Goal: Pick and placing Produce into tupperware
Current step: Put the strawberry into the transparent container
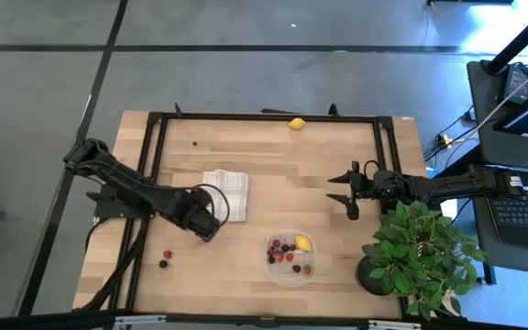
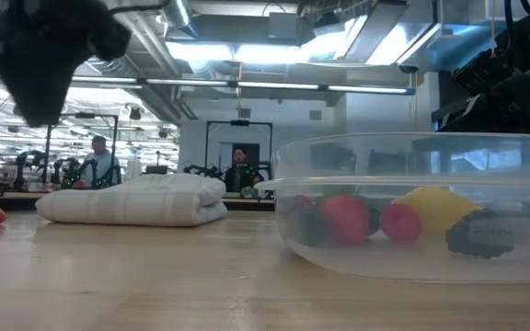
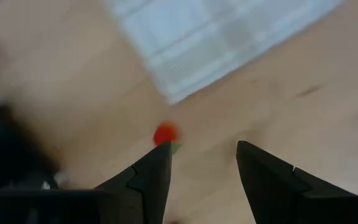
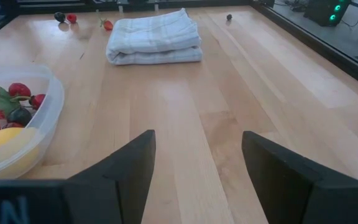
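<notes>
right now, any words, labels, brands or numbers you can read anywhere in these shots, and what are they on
No readable text in any view.
The tupperware, folded cloth and table carry no visible print.
The laptop keys are too small to read.
A pale mark beside the right gripper is cut off, unreadable.

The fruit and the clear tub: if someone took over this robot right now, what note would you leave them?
Left gripper: open, empty, over the table beside the folded cloth, a red berry just ahead.
Right gripper: open, empty, waiting near the potted plant.
Done: the tupperware holds berries and one lemon.
Left: two berries at the left front, a dark berry and a lemon at the far edge.
</notes>
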`<state>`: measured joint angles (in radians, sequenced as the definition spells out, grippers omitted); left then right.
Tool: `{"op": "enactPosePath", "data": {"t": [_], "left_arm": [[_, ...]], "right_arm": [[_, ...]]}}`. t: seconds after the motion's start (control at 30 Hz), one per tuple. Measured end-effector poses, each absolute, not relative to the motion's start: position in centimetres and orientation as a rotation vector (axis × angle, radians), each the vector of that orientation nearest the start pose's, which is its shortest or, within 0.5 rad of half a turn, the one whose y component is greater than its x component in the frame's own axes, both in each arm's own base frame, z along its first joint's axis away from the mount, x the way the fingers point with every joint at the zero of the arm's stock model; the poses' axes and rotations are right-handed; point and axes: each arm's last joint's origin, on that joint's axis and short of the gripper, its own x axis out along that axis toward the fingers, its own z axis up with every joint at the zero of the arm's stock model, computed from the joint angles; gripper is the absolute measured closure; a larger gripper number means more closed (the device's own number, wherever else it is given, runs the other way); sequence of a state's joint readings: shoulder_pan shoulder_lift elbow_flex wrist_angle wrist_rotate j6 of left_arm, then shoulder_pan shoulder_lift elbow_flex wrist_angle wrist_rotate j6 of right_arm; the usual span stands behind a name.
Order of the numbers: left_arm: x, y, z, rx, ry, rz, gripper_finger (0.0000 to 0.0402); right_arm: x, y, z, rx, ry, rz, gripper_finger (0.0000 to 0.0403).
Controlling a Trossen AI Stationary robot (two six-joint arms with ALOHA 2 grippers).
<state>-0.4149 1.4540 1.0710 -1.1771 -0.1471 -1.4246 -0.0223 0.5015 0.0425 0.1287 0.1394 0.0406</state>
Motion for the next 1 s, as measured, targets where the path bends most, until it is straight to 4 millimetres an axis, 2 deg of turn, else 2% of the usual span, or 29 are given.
{"op": "enactPosePath", "data": {"t": [0.33,0.5,1.0], "left_arm": [[19.6,-9.8,19.6,-0.756,1.433,0.944,0.0227],[19.4,-10.2,18.2,-0.805,1.419,0.918,0.0227],[19.0,-10.2,16.4,-0.849,1.402,0.903,0.0228]], "right_arm": [[12.6,-0.7,14.4,0.023,0.327,-0.167,0.0162],[12.6,-0.7,14.4,0.027,0.326,-0.168,0.0162],[12.6,-0.7,14.4,0.028,0.326,-0.168,0.0162]]}}
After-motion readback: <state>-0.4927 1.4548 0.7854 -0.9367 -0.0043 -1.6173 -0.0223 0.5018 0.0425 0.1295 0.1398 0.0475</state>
